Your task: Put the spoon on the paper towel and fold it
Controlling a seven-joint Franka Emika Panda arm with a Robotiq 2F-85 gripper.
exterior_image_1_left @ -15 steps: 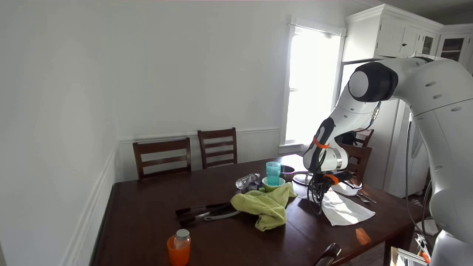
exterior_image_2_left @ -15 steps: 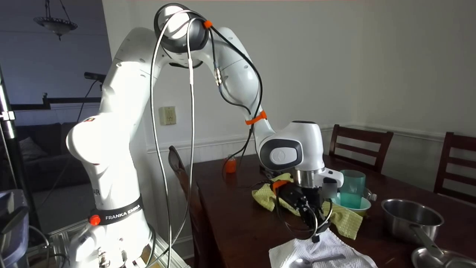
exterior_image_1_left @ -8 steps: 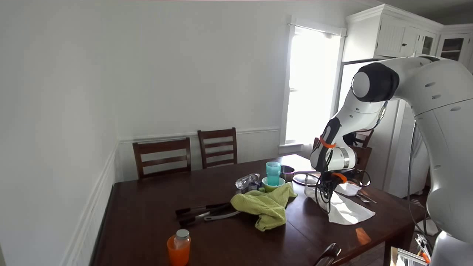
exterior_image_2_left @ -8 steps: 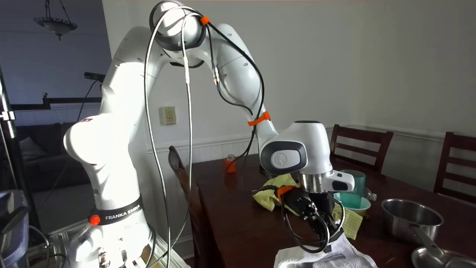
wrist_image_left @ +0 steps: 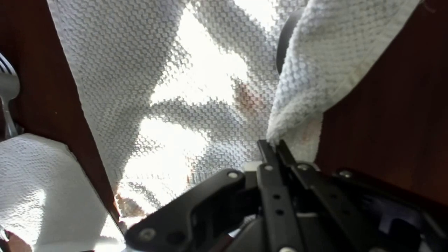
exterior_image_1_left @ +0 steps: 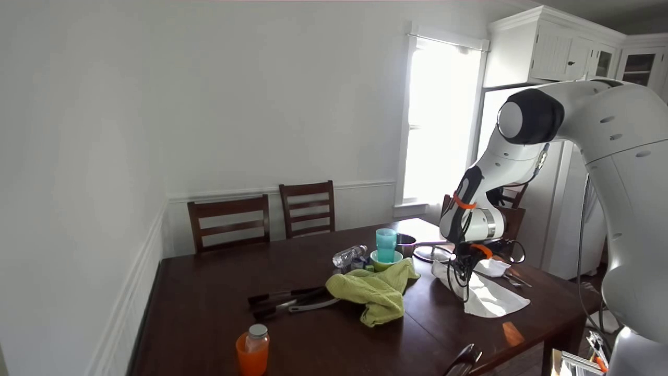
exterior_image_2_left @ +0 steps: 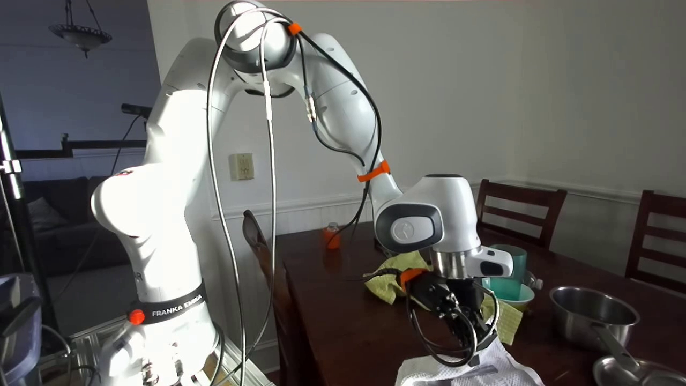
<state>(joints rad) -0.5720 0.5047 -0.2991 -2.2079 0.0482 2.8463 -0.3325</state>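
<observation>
Tool (wrist_image_left: 273, 143) pinched tight on the white towel (wrist_image_left: 210, 87) by its turned-over flap (wrist_image_left: 329, 63), I judged a low, slow carry over the spoon (wrist_image_left: 286, 40) best.

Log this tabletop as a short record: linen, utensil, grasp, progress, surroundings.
Linen: white textured towel on a dark brown table, with a raised flap
Utensil: grey metal spoon, lying on the towel, partly hidden by the flap in the wrist view
Grasp: jaws shut, pinching the flap
Progress: fold partial, not finished
Surroundings: silver metal fork, apart from the towel; crumpled yellow-green cloth; translucent turquoise cup in a pale-rimmed green bowl; stainless-steel saucepan
</observation>
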